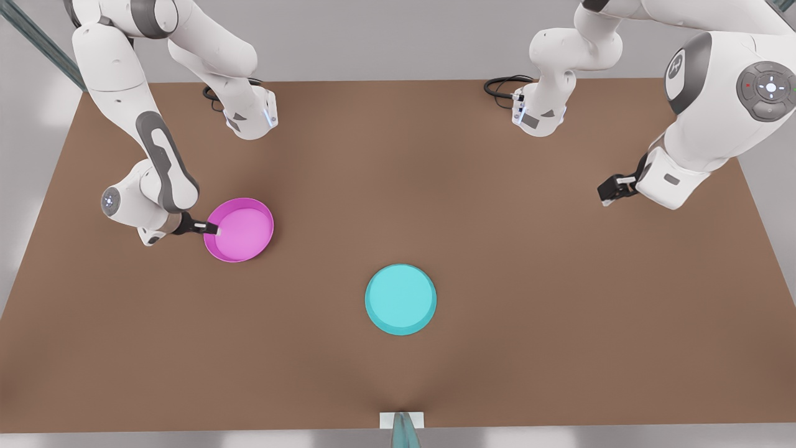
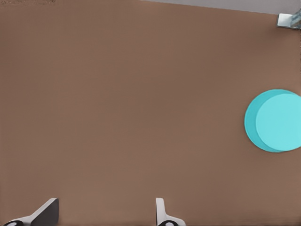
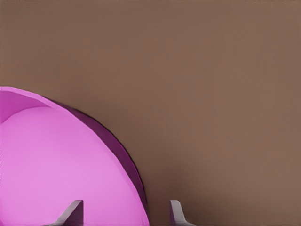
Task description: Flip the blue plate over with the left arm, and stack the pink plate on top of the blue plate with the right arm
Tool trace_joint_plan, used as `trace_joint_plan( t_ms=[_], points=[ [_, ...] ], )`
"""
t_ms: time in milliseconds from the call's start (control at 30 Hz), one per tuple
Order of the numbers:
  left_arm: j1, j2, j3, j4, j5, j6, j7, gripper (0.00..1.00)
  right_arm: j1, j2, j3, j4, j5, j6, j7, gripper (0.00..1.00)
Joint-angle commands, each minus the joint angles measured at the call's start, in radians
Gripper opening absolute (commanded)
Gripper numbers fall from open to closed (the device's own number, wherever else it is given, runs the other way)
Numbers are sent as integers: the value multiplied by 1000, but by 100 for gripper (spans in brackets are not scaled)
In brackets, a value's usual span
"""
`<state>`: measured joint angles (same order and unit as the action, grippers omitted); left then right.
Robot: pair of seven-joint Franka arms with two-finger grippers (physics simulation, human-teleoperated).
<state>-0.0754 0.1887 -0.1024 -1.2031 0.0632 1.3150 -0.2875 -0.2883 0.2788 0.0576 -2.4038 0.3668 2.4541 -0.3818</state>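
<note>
The pink plate (image 1: 242, 231) lies on the brown table (image 1: 398, 186) at the front view's left, its lighter inside facing up. My right gripper (image 1: 213, 229) is at that plate's rim, open, with one finger inside the plate (image 3: 56, 165) and one outside; in the right wrist view the right gripper (image 3: 124, 214) straddles the rim. The blue plate (image 1: 400, 299) sits near the table's middle front, flat face up with its sloping wall showing around it. My left gripper (image 1: 609, 191) hovers open far off at the front view's right. From the left gripper (image 2: 104, 214) the blue plate (image 2: 275, 121) is well away.
Both arm bases stand at the table's far edge, with a black cable loop (image 1: 500, 87) beside the one at the front view's right. A small white bracket (image 1: 402, 420) sits at the near edge. Bare tabletop lies between the two plates.
</note>
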Motion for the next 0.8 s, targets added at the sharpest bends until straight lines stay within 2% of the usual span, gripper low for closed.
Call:
trace_joint_plan(
  t_ms=[0, 33, 100, 500, 567, 633, 767],
  points=[
    [0, 0, 0, 0, -2, 0, 205, 100, 0, 5, 1, 3, -2, 6, -46, 38],
    [2, 2, 1, 0, -6, 0, 205, 100, 0, 13, 1, 8, -2, 5, -45, 29],
    [0, 3, 1, 0, -8, 1, 205, 100, -6, 14, 1, 15, -3, -4, -46, 21],
    [0, 5, 1, 0, -8, 1, 205, 100, -20, 3, 4, 180, 113, -310, -200, 21],
    [0, 5, 0, 0, -8, 1, 205, 100, -8, 2, 36, 210, 127, -317, -195, 21],
    [0, 6, 1, 0, -8, 1, 205, 100, 35, 16, 79, 265, 136, -320, -174, 21],
    [2, 6, 1, 2, -8, 4, 206, 100, 231, 89, 79, 391, 210, -285, 44, 21]
  ],
)
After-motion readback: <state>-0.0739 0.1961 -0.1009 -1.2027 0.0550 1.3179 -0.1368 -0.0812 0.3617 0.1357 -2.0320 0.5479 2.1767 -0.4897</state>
